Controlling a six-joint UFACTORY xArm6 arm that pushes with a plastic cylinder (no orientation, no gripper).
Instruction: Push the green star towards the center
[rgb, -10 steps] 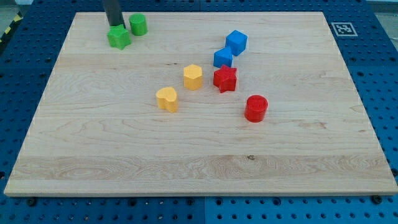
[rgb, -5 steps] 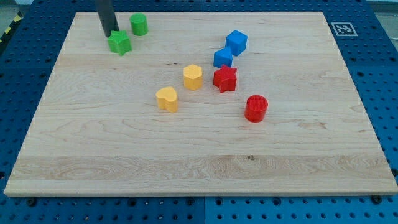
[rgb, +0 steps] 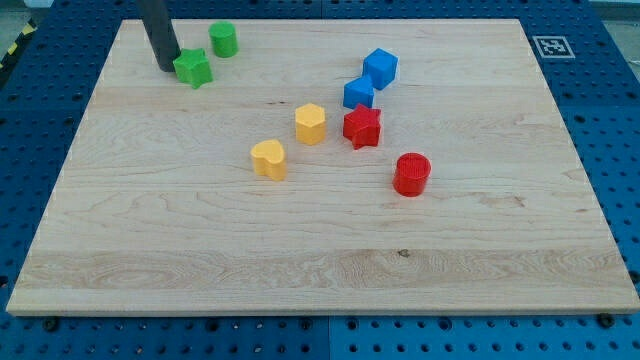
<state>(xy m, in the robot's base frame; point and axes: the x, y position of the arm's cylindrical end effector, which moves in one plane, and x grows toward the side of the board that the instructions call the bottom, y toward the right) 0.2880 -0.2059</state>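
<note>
The green star lies near the top left of the wooden board. My tip rests on the board just left of the star, touching or almost touching its left side. The dark rod rises from there to the view's top edge. A green cylinder stands just up and right of the star.
Near the board's middle are a yellow hexagon block, a yellow heart-like block, a red star, a red cylinder and two blue blocks. A printed marker sits at the top right corner.
My tip has moved left and slightly down, from above the star to its left side. The green star shifted slightly down early on; the other blocks have not moved.
</note>
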